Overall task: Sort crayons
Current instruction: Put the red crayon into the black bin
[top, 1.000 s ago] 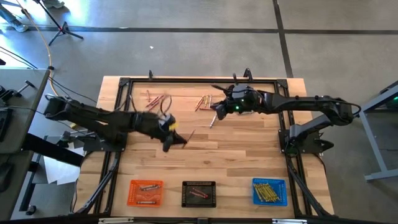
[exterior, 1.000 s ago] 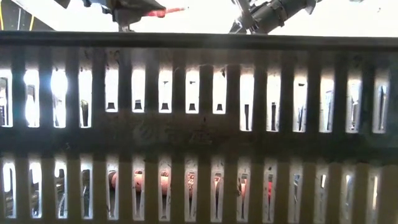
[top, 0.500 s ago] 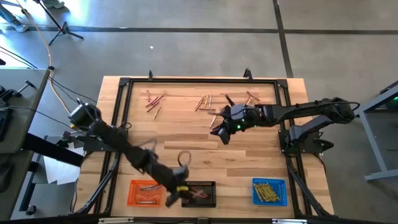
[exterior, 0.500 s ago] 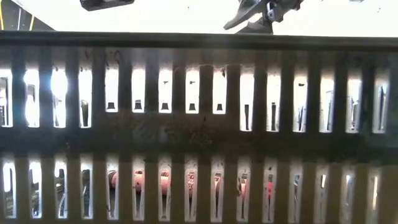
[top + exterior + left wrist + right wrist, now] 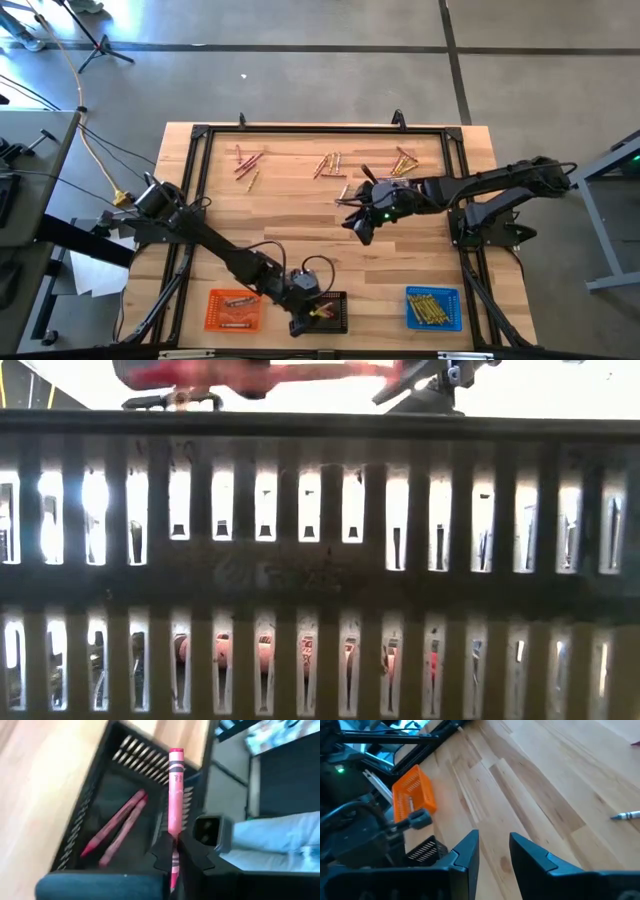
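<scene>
Your left gripper (image 5: pixel 172 851) pinches a red crayon (image 5: pixel 174 795) over the black tray (image 5: pixel 95 795) — label reads "red"; right gripper (image 5: pixel 494 845) hovers empty, fingers apart.

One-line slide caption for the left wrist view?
Left gripper holds a red crayon over the black tray, where two red crayons already lie.

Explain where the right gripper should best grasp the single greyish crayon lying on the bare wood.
Probably at its middle, coming straight down from above. The greyish crayon lies flat and alone on the table, so both long sides are free; the right gripper should set its jaws across the thin barrel, not along it.
</scene>
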`<action>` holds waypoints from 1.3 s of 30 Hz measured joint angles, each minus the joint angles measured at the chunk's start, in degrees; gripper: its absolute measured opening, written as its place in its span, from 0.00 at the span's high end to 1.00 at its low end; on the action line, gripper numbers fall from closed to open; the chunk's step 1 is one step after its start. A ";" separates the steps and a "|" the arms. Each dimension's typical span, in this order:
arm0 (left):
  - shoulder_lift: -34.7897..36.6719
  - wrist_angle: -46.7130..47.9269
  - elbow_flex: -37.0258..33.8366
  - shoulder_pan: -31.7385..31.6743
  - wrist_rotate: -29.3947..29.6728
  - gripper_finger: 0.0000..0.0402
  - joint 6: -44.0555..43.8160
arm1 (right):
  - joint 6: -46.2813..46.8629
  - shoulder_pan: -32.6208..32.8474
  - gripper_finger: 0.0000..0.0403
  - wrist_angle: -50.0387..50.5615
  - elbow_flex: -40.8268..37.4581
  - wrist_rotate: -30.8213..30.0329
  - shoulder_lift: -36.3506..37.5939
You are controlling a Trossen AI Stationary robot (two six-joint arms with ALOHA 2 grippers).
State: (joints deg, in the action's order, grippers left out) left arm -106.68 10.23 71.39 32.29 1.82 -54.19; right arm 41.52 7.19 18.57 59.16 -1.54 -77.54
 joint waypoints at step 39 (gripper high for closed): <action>8.51 41.97 -5.24 -38.31 4.92 0.80 26.74 | -7.52 -7.60 0.77 5.23 0.00 -5.05 0.00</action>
State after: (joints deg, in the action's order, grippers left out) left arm -98.16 52.20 66.15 -6.01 6.75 -27.45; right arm 34.00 -0.41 23.79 59.16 -6.59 -77.54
